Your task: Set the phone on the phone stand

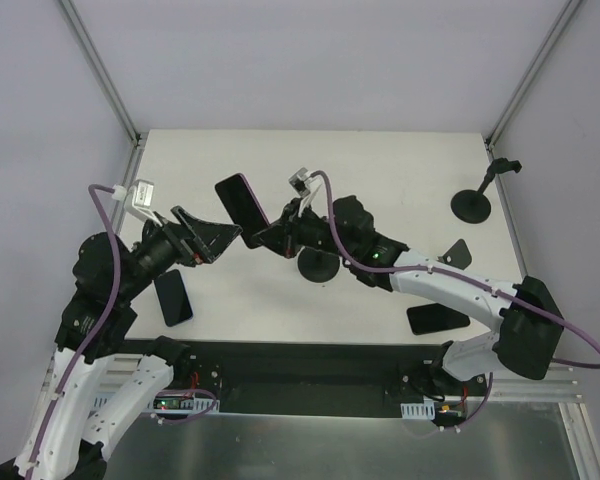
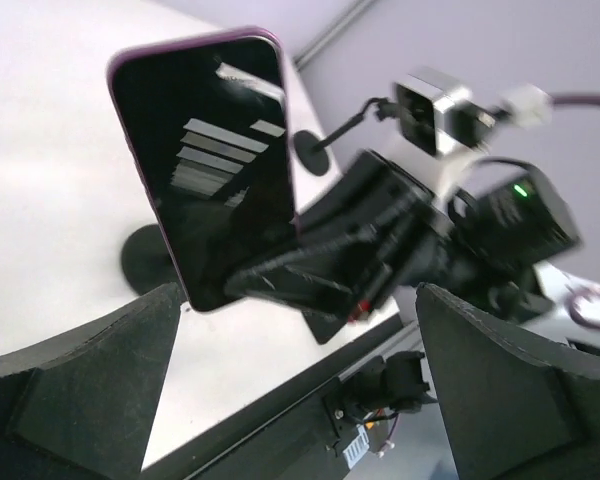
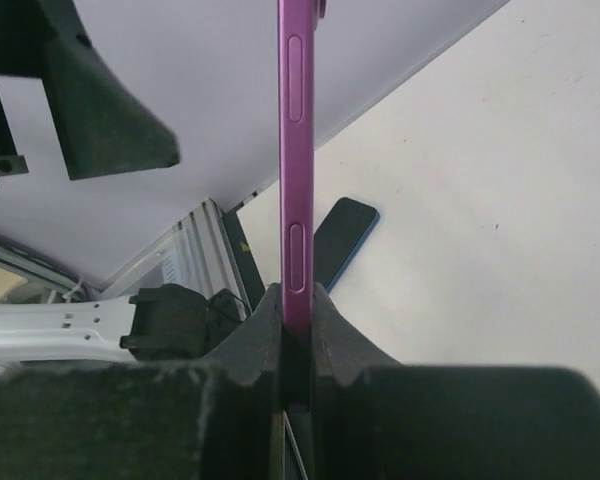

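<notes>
1. The right gripper (image 1: 267,236) pinches the phone (image 1: 242,203) by its lower end, up off the table (image 1: 380,160).
2. The phone's long axis runs out from the jaws toward the far left, screen facing the left gripper (image 1: 216,243).
3. That one hangs spread wide just beside the phone, not touching it.
4. A stand (image 1: 472,204) sits well apart at far right. The round base (image 1: 318,266) under the right arm may be another; I can't tell.
5. White tabletop shows bare around the far stand.

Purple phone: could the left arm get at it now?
Probably yes: the open left gripper faces the purple phone, whose upper part stands free above the right gripper clamping its lower end.
</notes>
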`<action>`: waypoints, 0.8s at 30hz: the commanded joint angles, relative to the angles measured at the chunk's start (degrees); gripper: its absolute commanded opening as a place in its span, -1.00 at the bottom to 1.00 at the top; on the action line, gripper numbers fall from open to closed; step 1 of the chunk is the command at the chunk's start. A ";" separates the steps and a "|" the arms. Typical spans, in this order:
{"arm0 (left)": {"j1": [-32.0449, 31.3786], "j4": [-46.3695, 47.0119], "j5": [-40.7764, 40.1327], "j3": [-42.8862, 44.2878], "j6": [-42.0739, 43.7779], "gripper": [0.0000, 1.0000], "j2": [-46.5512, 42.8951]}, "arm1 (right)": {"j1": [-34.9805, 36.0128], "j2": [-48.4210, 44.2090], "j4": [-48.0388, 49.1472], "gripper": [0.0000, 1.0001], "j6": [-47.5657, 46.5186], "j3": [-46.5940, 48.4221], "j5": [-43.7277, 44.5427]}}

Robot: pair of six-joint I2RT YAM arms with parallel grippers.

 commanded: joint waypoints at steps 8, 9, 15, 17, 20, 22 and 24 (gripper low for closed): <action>-0.05 24.18 14.31 -4.65 -1.00 0.82 -2.45 | -6.73 -6.96 24.91 -0.98 6.77 -1.53 -31.92; -0.05 24.18 13.27 -4.65 -1.00 0.88 -2.45 | -6.73 -7.48 25.78 -0.99 6.68 -2.05 -32.01; -0.05 36.51 15.09 -6.13 -5.12 0.98 -0.96 | -6.73 -8.63 31.14 -0.98 8.87 -3.82 -33.94; -0.05 43.57 19.66 -8.59 -8.99 0.79 0.18 | -6.82 -7.84 32.29 -0.99 9.93 -3.64 -34.90; -0.05 54.92 24.24 -9.57 -13.30 0.35 2.55 | -6.82 -7.05 36.85 -0.99 13.44 -3.73 -36.22; -0.05 57.66 26.08 -8.70 -13.49 0.19 3.26 | -6.82 -7.05 38.71 -0.98 14.59 -3.99 -36.23; -0.05 57.76 26.97 -7.99 -12.79 -0.01 3.44 | -6.91 -6.96 38.80 -0.99 14.77 -3.99 -36.05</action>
